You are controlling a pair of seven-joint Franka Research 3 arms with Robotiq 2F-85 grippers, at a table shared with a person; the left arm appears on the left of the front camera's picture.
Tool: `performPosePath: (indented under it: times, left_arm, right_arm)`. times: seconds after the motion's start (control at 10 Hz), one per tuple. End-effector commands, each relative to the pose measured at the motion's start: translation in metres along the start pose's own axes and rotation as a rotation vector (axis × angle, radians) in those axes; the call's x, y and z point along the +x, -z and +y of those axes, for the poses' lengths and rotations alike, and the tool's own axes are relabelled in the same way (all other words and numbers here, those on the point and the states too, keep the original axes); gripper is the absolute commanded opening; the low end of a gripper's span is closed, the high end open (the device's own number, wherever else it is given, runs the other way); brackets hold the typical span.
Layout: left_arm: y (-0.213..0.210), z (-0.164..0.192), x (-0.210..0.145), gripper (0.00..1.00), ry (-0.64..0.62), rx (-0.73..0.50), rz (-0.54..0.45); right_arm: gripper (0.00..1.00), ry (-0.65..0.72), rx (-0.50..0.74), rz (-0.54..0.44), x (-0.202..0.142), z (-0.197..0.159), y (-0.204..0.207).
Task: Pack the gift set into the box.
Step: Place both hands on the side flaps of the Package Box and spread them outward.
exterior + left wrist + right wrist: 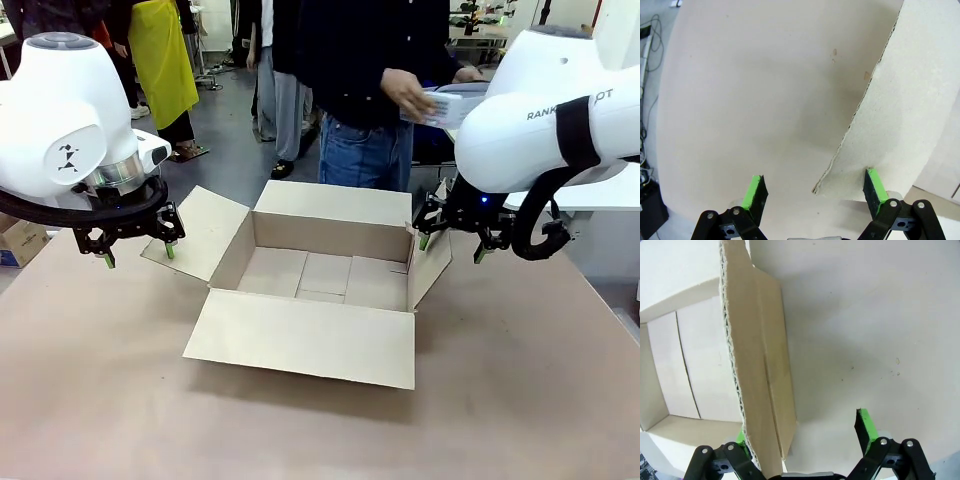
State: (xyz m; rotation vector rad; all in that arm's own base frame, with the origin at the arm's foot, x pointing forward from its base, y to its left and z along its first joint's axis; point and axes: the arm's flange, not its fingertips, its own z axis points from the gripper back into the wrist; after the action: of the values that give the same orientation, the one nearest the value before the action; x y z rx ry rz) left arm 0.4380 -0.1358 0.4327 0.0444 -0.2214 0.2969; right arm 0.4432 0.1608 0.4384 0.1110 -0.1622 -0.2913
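1. A grey floor lay beyond the table [100, 420], and a person [365, 60] stood just behind the box [330, 272], with other people farther back.
2. The box sat at the middle of the brown table with all four flaps folded out and its floor panels showing.
3. The near flap [305, 340] lay flat towards the robot. The far flap [335, 203] leaned towards the person.
4. The left flap [200, 232] slanted up and outward. The left gripper [138, 255] hung at its outer corner with its fingers spread wide, and in the left wrist view that corner lay between them, close to one green pad [876, 186].
5. The right flap [430, 262] stood nearly upright. The right gripper [452, 247] straddled its edge with its jaws apart and not clamped.
6. Bare table stretched on the robot's side of the box and out to both sides.
7. Above the box's far right corner, the person's hand [405, 92] held a pale packet [447, 106].
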Motion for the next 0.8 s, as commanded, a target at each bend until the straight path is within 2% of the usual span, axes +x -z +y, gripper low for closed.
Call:
performPosePath:
  times: [0.0,0.2,0.3,0.7]
  left_arm:
    - [-0.001,0.000,-0.001,1.00,-0.010,0.019,-0.012]
    - [-0.001,0.000,-0.001,1.00,-0.010,0.019,-0.012]
    - [-0.001,0.000,-0.001,1.00,-0.010,0.019,-0.012]
    - [-0.001,0.000,-0.001,1.00,-0.010,0.019,-0.012]
  right_arm:
    - [1.00,0.003,0.034,-0.028,0.001,-0.003,-0.009]
    - [1.00,0.054,0.032,-0.041,0.004,-0.024,-0.019]
    - [1.00,0.050,0.070,-0.053,0.002,-0.034,-0.023]
    - [1.00,0.059,0.098,-0.044,-0.008,-0.069,-0.021]
